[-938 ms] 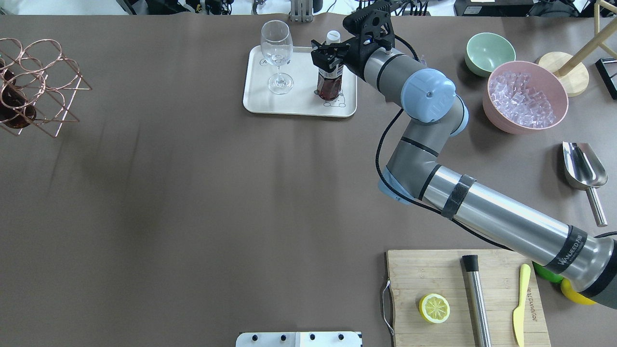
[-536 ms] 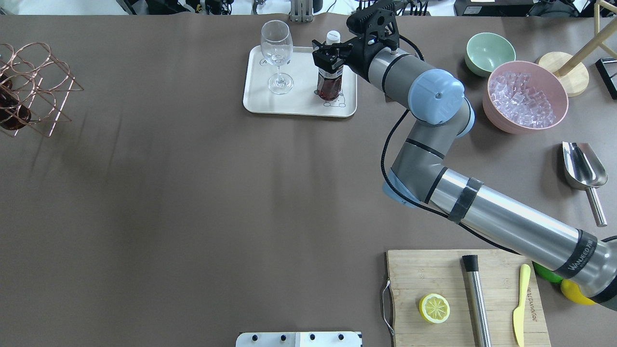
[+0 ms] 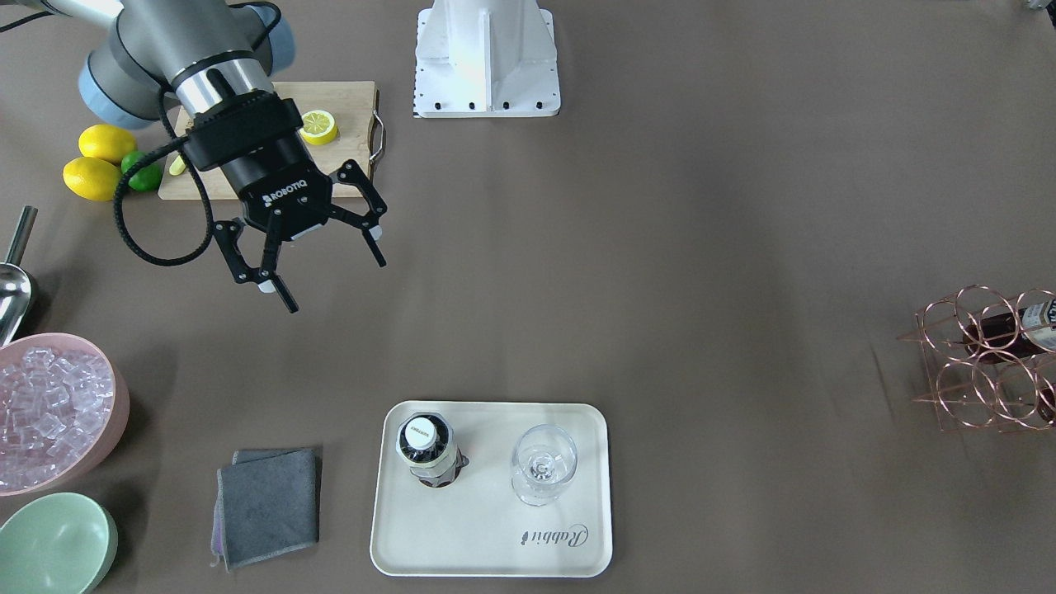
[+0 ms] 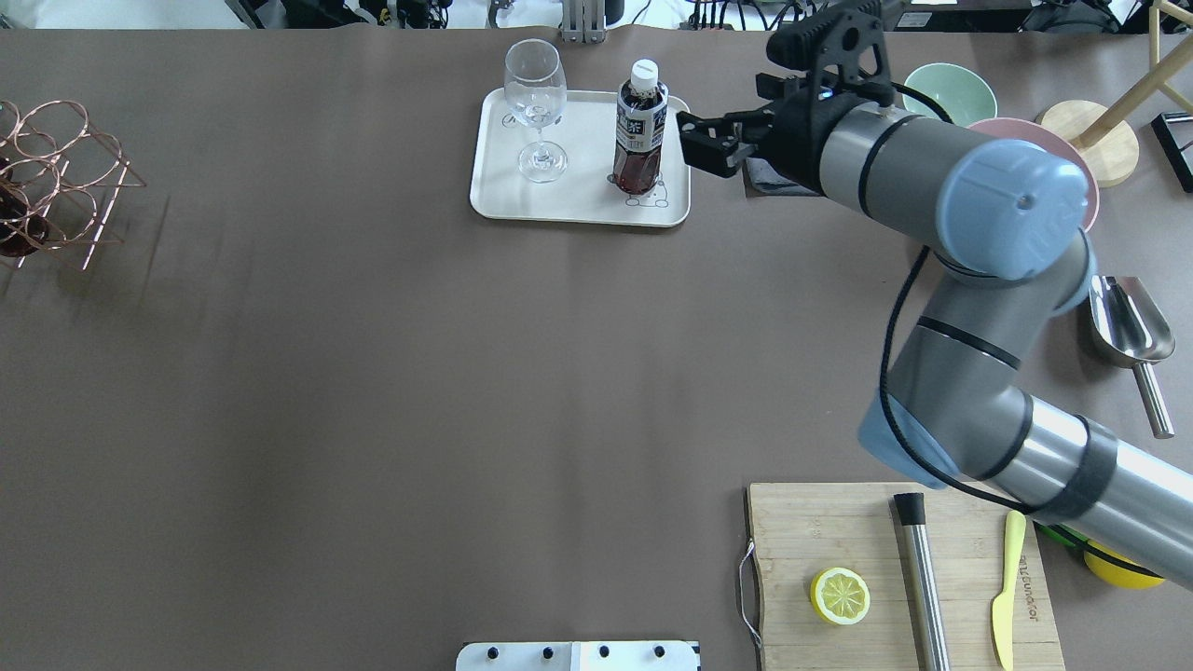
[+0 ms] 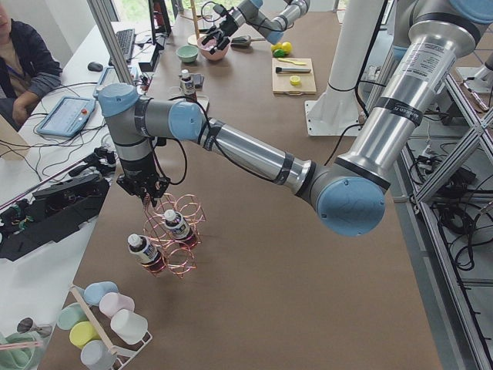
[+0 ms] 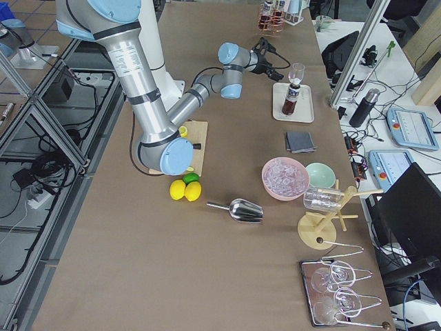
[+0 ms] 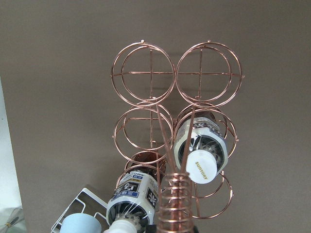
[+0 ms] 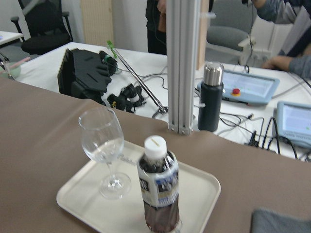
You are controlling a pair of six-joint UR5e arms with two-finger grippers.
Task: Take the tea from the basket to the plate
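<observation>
One tea bottle [image 4: 639, 126] stands upright on the cream plate [image 4: 580, 207], white cap up, right over the little bear drawing at the plate's corner. A clear stemmed glass [image 4: 536, 110] stands beside it on the same plate, the two apart and not touching. The right end effector [image 3: 309, 256] hangs above the bare table [image 4: 419, 373], clear of the plate, its fingers [image 3: 375, 239] spread wide with nothing between them; in the overhead view it sits just off the plate's edge, level with the bottle's label but not touching it.

Far over at the other end of the table, the copper wire basket [image 3: 982, 359] holds two more bottles [image 7: 200, 145] standing upright in its ring compartments, caps pointing up toward the wrist camera. The left end effector [image 5: 145, 185] is at the basket's coiled handle [image 7: 174, 201], and its fingers are closed on it.

Near the right arm sit a pink bowl of ice cubes [image 3: 49, 412], a mint-green bowl [image 3: 54, 544] and a folded grey cloth [image 3: 266, 505]. A wooden cutting board [image 4: 895, 573] carries a lemon half [image 4: 840, 596].
</observation>
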